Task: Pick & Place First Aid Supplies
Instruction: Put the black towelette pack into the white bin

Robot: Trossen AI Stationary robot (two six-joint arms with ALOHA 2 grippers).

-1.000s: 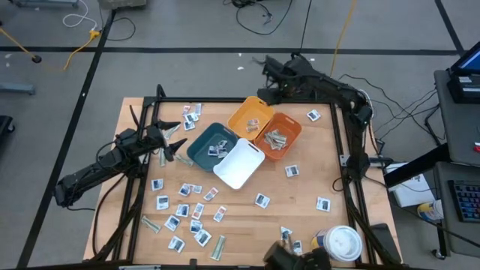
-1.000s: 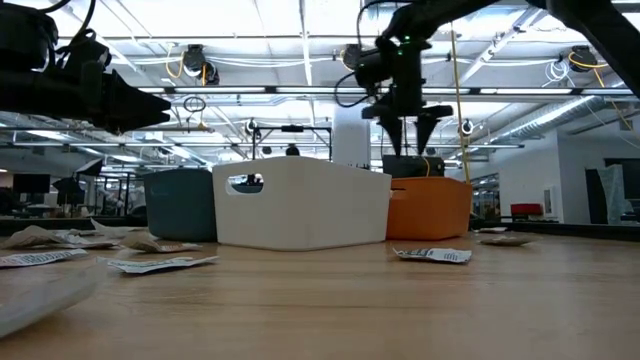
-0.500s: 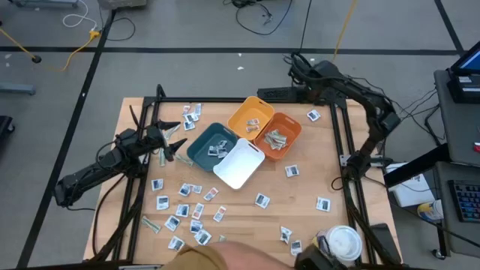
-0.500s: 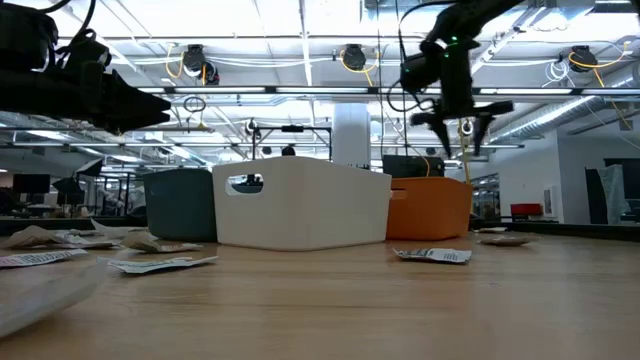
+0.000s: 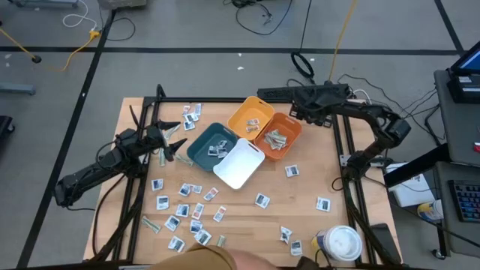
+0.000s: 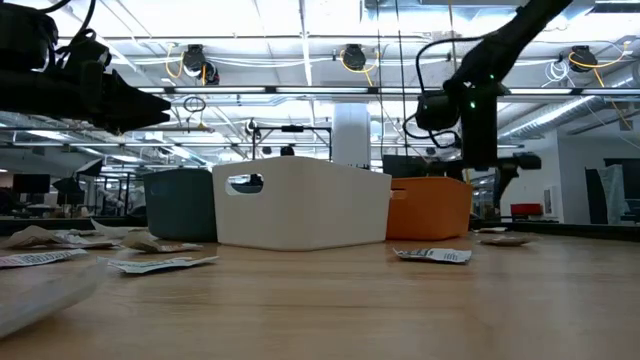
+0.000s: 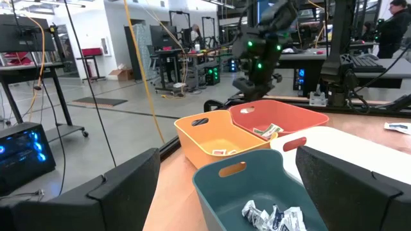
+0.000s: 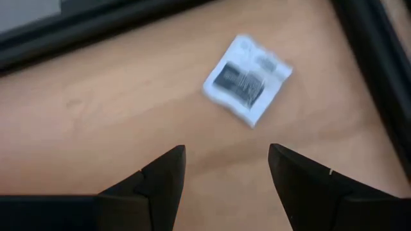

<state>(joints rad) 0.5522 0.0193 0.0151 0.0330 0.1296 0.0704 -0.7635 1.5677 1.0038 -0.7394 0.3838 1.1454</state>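
Right gripper (image 8: 221, 170) hangs over the table's far right corner, fingers apart and empty, above one blurred white packet (image 8: 247, 77) lying flat on the wood. In the high view the arm hides that packet. Left gripper (image 5: 174, 142) waits left of the teal bin (image 5: 212, 143), fingers spread. Other packets (image 5: 184, 206) lie scattered at the near left.

Matt wooden table (image 5: 300, 191), smooth plastic bins (image 5: 238, 163), crinkled paper packets (image 8: 246, 78).
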